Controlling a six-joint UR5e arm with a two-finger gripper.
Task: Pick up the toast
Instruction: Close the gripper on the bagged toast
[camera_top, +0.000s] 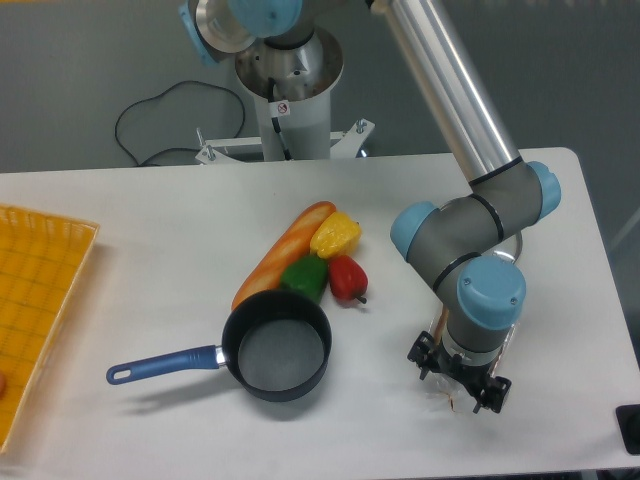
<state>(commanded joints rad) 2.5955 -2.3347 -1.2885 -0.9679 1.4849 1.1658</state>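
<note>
Here my arm (455, 110) slants down from the upper middle to the near right of the white table (150, 230), folds at the grey elbow and ends wrist-down, almost straight over the tabletop. My pincer (458, 380) hangs just above the surface near the front edge, its black fingers (490, 392) pointing down; from this angle I cannot tell how wide they stand or whether they grip anything. The toast (500, 335) shows only as thin tan slivers at the left and right of my wrist, with a bit of crinkly clear wrap below the fingers, so its long axis and facing are hidden from me. Left of me sit the dark pan (277, 347) with its blue handle, the baguette (282, 255), then yellow (336, 234), green (305, 277) and red (347, 277) peppers, and an orange tray (35, 300) at the far left.
</note>
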